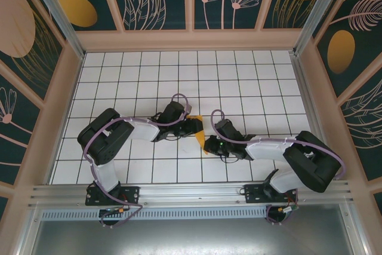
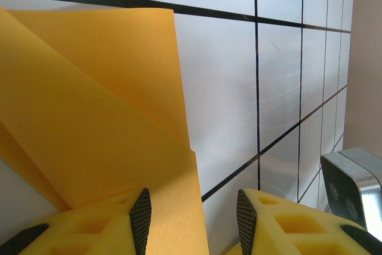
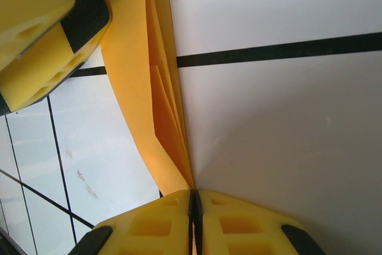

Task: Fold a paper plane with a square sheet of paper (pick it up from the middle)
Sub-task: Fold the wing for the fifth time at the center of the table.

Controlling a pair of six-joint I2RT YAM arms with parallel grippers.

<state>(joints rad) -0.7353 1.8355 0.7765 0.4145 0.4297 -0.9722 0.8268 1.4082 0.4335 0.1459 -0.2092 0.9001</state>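
The square sheet of paper point(image 1: 201, 138) is orange-yellow and folded into several layers, lying nearly flat between the two grippers at the table's middle. My right gripper point(image 3: 194, 207) is shut on the paper point(image 3: 140, 82) at its lower folded corner, and the layers fan upward from the jaws. In the top view the right gripper point(image 1: 210, 146) sits just right of the paper. My left gripper point(image 2: 193, 222) is open, with a flap of the paper point(image 2: 89, 111) lying across its left finger point(image 2: 141, 222) and into the gap. The left gripper point(image 1: 194, 126) reaches in from the left.
The white grid table point(image 1: 239, 82) stretches behind the arms, with beige-framed dark floral walls point(image 1: 191, 40) around it. The left gripper's yellow finger point(image 3: 33, 34) hangs close at the right wrist view's upper left, touching the paper. A grey metal block point(image 2: 355, 189) shows at the left wrist view's right edge.
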